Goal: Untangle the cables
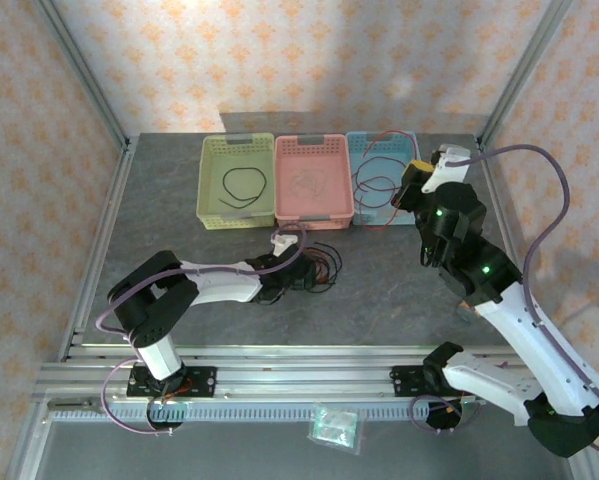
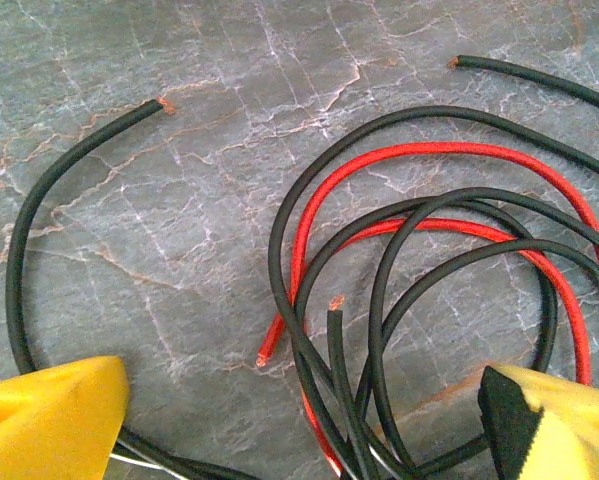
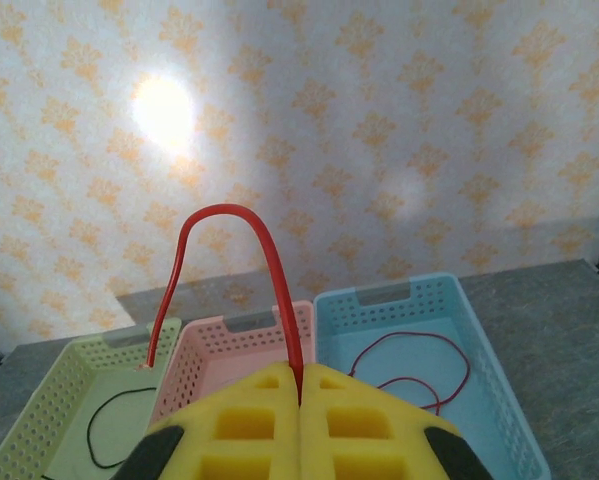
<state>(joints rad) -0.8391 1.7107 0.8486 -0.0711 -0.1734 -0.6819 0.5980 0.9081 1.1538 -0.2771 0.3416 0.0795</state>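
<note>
On my left side I am hovering my left gripper (image 2: 304,400) low over the grey table (image 2: 199,150), its yellow fingers (image 2: 49,410) spread wide and gripping nothing. Between them a tangle of black and red cables (image 2: 429,250) is lying on the marbled surface, and one black cable (image 2: 29,230) is curving out to the left and passing behind the left finger. From above, the tangle is sitting near the middle of the table, well apart from three baskets lined up at the far edge. The green basket (image 1: 211,195) is holding a black loop (image 1: 244,188), the pink basket (image 1: 314,213) is standing beside it, and the blue basket (image 1: 364,140) is holding red cables (image 1: 374,190). Over that blue basket I am raising my right gripper (image 3: 300,385), pinched tight on a red cable (image 3: 229,215) that is arching upward.
</note>
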